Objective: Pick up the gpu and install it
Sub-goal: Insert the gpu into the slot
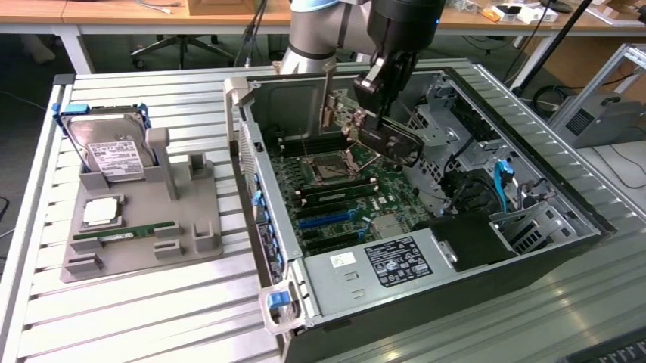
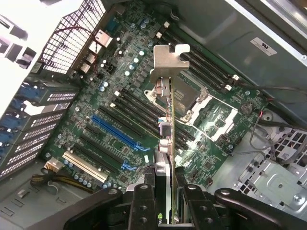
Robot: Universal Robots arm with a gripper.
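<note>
My gripper point(image 1: 382, 89) is shut on the gpu point(image 1: 386, 138), a dark flat card hanging tilted inside the open computer case point(image 1: 265, 193), above the motherboard point(image 1: 338, 198). The card's silvery bracket point(image 1: 328, 97) points up toward the case's back wall. In the wrist view the gpu point(image 2: 166, 129) is seen edge-on between my black fingers point(image 2: 143, 203), bracket point(image 2: 168, 61) farthest from me. It hovers over the motherboard point(image 2: 211, 120), near the empty processor socket and apart from the blue expansion slots point(image 2: 115, 132).
On the exterior view's left a grey fixture point(image 1: 141, 227) holds a silver hard drive point(image 1: 109, 147), a processor chip point(image 1: 101, 212) and a green memory stick point(image 1: 123, 233). Blue cables point(image 1: 501, 181) and drive cages line the case's right side. The labelled power supply point(image 1: 383, 265) sits at its front.
</note>
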